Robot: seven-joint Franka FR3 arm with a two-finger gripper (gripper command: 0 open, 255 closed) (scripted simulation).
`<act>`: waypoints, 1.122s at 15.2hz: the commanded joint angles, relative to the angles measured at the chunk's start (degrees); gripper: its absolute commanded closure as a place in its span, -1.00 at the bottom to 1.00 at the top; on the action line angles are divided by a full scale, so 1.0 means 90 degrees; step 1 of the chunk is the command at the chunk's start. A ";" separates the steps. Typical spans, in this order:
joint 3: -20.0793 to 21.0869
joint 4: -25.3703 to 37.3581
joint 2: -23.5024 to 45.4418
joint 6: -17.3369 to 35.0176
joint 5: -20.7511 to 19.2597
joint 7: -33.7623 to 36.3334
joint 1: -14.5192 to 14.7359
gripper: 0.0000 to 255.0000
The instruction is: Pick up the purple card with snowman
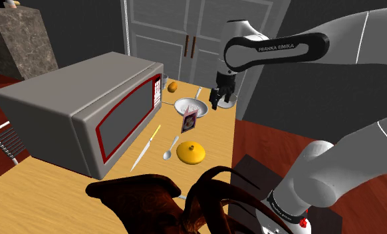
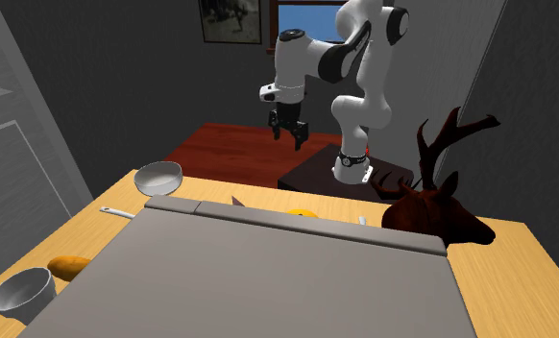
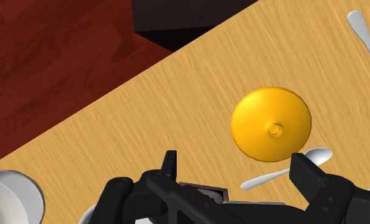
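The card (image 1: 189, 121), upright at mid-frame, looks thin, light and bendy, so I'd have the spread fingers (image 3: 304, 172) pinch its top edge.

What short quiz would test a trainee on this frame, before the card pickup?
1. True or false: the pincer is shut on the card.
2. What lies beside the orange fruit? A) spoon B) fork C) cup
3. Is the card standing or lying flat?
Key: 1 false, it is open and holds nothing; 2 C; 3 standing.
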 commanded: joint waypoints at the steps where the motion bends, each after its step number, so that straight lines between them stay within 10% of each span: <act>1: -0.0084 0.0110 0.0401 0.0364 0.0032 -0.0180 0.0021 -1.00; 17: -0.0148 0.2463 0.4173 0.2134 0.0904 -0.1591 0.0047 -1.00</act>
